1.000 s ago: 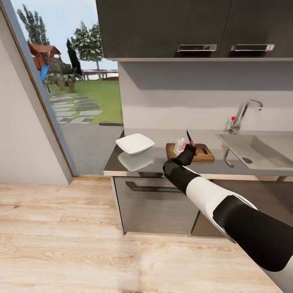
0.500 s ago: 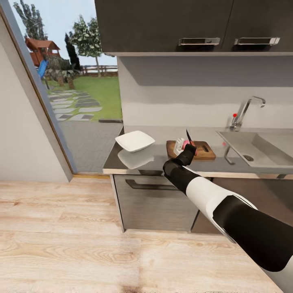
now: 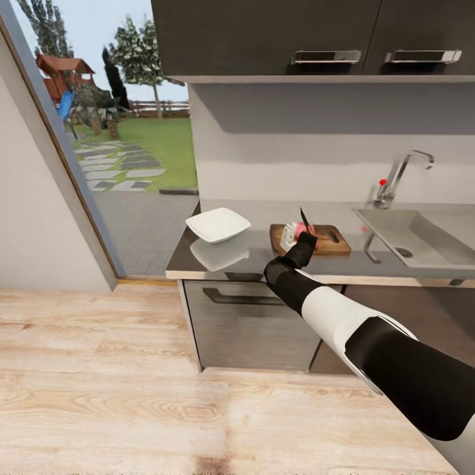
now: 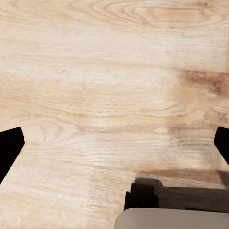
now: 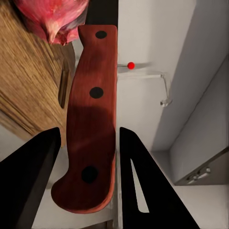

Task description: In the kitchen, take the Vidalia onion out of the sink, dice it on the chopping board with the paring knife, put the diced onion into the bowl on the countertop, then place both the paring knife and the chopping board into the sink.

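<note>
My right gripper [image 3: 307, 239] is shut on the paring knife [image 3: 304, 220], holding it over the near left part of the chopping board [image 3: 330, 241], blade pointing up. In the right wrist view the red handle [image 5: 93, 119] sits between my dark fingers [image 5: 28, 171], with the pinkish-red Vidalia onion [image 5: 52, 16] just beyond it on the board [image 5: 28, 95]. The onion [image 3: 301, 229] lies right by the gripper, a whitish patch beside it. The white bowl [image 3: 218, 225] stands on the countertop [image 3: 254, 257] left of the board. My left gripper [image 4: 114, 143] is open above the wood floor.
The sink [image 3: 412, 239] with its chrome tap [image 3: 398, 175] and red knob [image 3: 382, 182] lies right of the board. Dark wall cabinets [image 3: 264, 33] hang above, and a drawer front [image 3: 251, 323] is below the counter. Glass doors [image 3: 99, 132] stand at the left.
The whole picture has shifted a little, so the camera has moved. My right gripper still holds the knife over the board beside the onion.
</note>
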You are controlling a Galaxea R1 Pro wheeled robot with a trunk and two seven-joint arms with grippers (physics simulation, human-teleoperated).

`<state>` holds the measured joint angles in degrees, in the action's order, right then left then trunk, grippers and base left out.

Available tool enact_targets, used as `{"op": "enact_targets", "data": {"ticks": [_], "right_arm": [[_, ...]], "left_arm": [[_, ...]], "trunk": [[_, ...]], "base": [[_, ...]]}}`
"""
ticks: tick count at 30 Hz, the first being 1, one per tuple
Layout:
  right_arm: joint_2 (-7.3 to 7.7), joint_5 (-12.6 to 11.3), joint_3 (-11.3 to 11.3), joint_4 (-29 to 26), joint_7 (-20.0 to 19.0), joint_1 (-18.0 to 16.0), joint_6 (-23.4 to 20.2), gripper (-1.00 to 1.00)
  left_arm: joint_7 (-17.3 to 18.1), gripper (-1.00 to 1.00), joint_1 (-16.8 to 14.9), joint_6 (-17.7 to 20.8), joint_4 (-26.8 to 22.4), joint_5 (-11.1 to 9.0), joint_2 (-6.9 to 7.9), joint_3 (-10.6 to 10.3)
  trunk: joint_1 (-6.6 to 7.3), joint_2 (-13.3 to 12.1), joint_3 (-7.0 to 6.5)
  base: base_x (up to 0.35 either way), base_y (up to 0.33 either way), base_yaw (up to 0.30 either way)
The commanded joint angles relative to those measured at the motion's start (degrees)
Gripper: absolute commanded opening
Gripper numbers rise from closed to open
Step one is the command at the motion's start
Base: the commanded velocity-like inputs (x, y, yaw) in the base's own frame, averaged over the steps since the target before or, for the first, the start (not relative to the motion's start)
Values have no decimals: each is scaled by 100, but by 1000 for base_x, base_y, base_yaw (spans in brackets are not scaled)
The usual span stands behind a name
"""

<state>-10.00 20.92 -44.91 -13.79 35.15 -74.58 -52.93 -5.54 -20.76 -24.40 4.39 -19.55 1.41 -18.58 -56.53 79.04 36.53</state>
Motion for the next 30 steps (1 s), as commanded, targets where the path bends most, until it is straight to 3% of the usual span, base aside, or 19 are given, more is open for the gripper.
{"op": "enact_targets", "data": {"ticks": [1,18,23,26,30], "right_arm": [[0,-195,9,8,18,-4,37,-100],[0,-170,24,-18,25,-4,37,-100],[0,-168,26,-369,31,-4,18,-100],[188,-168,26,-838,34,-4,-36,-100],[305,-168,26,-1062,35,-4,-154,-100]], "left_arm": [[-15,100,-7,-30,18,-23,-2,-49],[-6,100,-7,-26,18,-23,-8,-49],[-2,100,-7,-11,18,-23,-9,-49],[0,100,-7,-11,18,-23,-12,-49],[1,100,-7,-5,18,-23,-16,-49]], "trunk": [[0,3,10],[0,3,19],[0,3,19],[0,3,19],[0,3,19]], "base": [[0,0,-25],[0,0,-3],[0,0,0],[0,0,0],[0,0,0]]}}
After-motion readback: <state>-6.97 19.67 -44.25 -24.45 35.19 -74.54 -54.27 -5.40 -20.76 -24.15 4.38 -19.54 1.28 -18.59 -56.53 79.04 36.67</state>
